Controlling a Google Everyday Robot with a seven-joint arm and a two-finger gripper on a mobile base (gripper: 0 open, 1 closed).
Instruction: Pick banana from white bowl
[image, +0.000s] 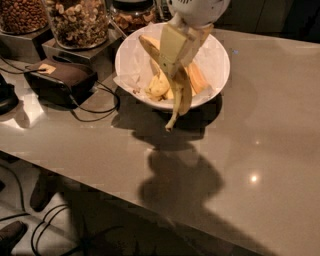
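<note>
Glossy grey counter (270, 130) carries a wide round white bowl (131, 62) lined with crumpled paper; above it hangs the tool (175, 47), its cream fingers (170, 42) pinched onto a long freckled yellow banana (181, 92), which dangles stem-down across the bowl's near rim, dark tip over the counter

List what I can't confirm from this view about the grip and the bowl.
All in the camera view:
The gripper, shut on the banana over the white bowl, shows one pale finger; the other is hidden behind the banana.
The arm above the gripper and the nut jars are cut off by the top edge.
The other fruit in the bowl is partly hidden by the banana and gripper.
</note>
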